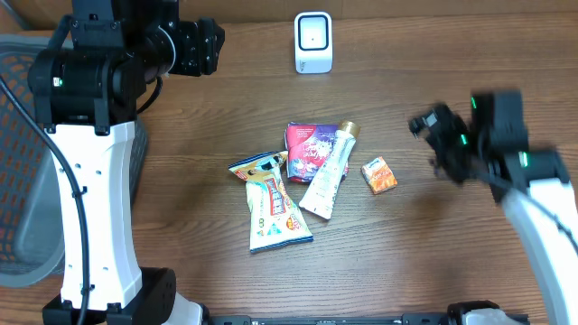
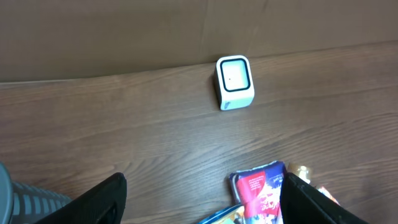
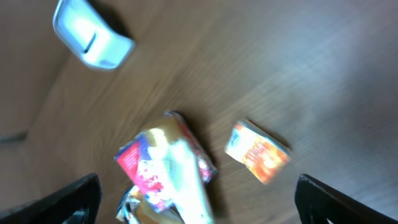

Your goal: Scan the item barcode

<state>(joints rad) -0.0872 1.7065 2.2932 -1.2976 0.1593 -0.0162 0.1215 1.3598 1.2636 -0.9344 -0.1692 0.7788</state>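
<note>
A white barcode scanner (image 1: 313,42) stands at the back of the wooden table; it also shows in the left wrist view (image 2: 234,83) and in the blurred right wrist view (image 3: 90,31). In the middle lie a red pouch (image 1: 310,146), a white tube (image 1: 329,171), a small orange packet (image 1: 379,175) and a snack bag (image 1: 273,203). My left gripper (image 1: 209,43) hangs high at the back left, open and empty, with the red pouch (image 2: 258,190) far below it. My right gripper (image 1: 423,125) is open and empty, right of the orange packet (image 3: 258,152).
A grey mesh basket (image 1: 18,181) stands on the table's left side. A brown cardboard wall (image 2: 124,31) runs behind the scanner.
</note>
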